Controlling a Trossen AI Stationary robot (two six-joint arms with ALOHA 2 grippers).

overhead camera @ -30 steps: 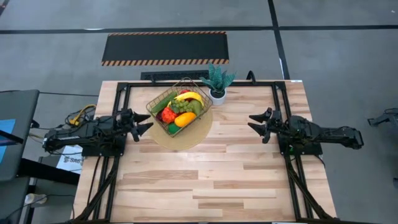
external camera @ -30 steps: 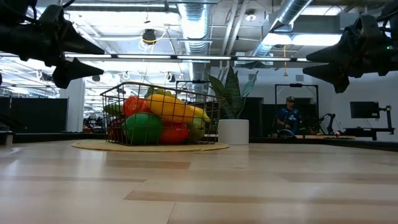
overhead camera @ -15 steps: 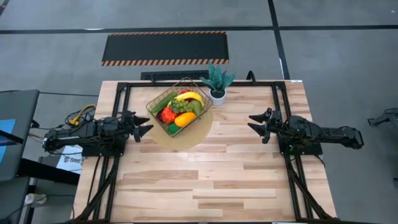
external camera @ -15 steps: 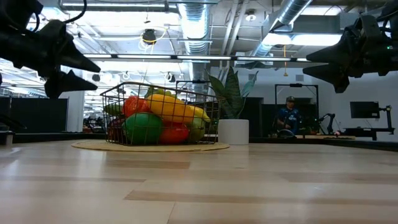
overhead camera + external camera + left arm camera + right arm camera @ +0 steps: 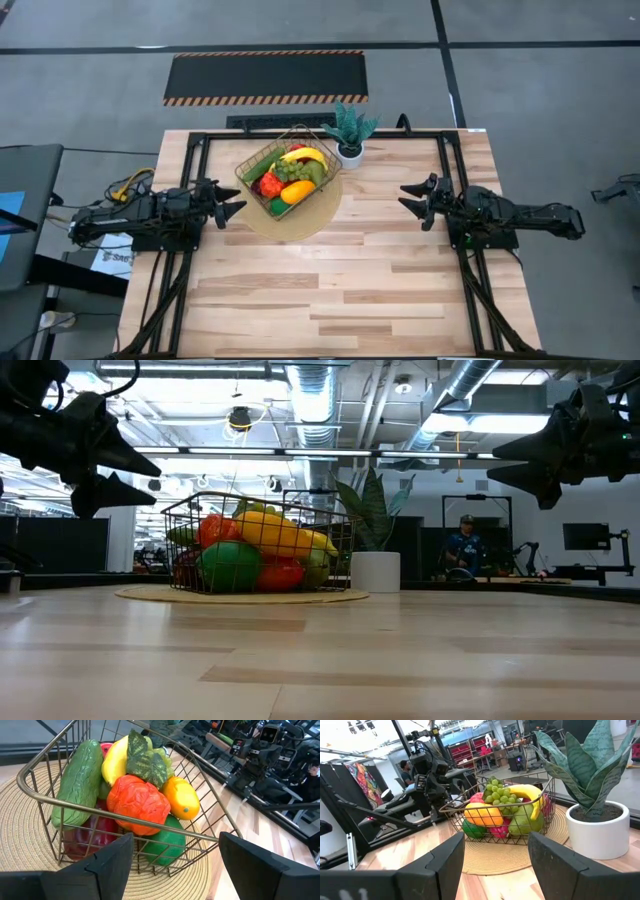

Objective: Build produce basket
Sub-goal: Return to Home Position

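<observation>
You are looking at the basket point(image 5: 268, 151) sitting on the round mat point(image 5: 305, 222) in the far-left part of the table point(image 5: 330, 290), well inside its edges. It is lying on the diagonal. Its long axis is running from the left arm's side toward the potted plant point(image 5: 350, 130), which is standing just beside its far-right corner. The produce point(image 5: 292, 178) is heaping inside, with the banana point(image 5: 305, 155) lying roughly along that axis and the cucumber point(image 5: 80, 780) leaning against a wire side. The left gripper point(image 5: 232, 210) is hovering released, fingers spread, just beside the mat's rim and raised above the wood. The right gripper point(image 5: 403, 197) is hanging likewise released, well apart from the basket. Between them, and down to the near edge, you are getting a broad stretch of bare planks.
</observation>
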